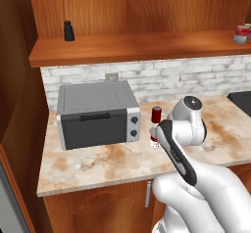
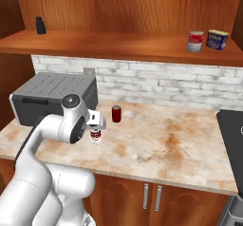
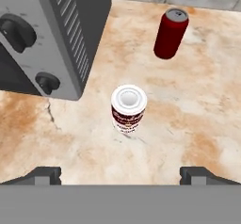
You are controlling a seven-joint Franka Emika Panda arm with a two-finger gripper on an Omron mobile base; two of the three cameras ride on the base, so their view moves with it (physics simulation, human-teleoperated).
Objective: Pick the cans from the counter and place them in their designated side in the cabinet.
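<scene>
A red-and-white labelled can [image 3: 128, 110] [image 2: 96, 135] stands upright on the counter [image 2: 166, 144] just in front of the toaster oven's corner. My gripper [image 3: 121, 175] [image 2: 97, 121] hovers above it, open and holding nothing, with the can lying between and ahead of the fingertips [image 3: 47, 173]. Behind it stands a plain dark red can [image 3: 170, 34] [image 2: 116, 113] [image 1: 156, 114], upright and apart from the first. A red can with a silver base [image 2: 195, 41] [image 1: 241, 34] sits at the right end of the cabinet shelf [image 2: 118, 44].
The grey toaster oven [image 1: 95, 113] [image 3: 47, 35] stands close on the left of the cans. On the shelf are a blue-labelled can [image 2: 217, 39] at the right and a small black bottle [image 1: 68, 31] at the left. A dark cooktop [image 2: 232, 139] borders the counter's right end.
</scene>
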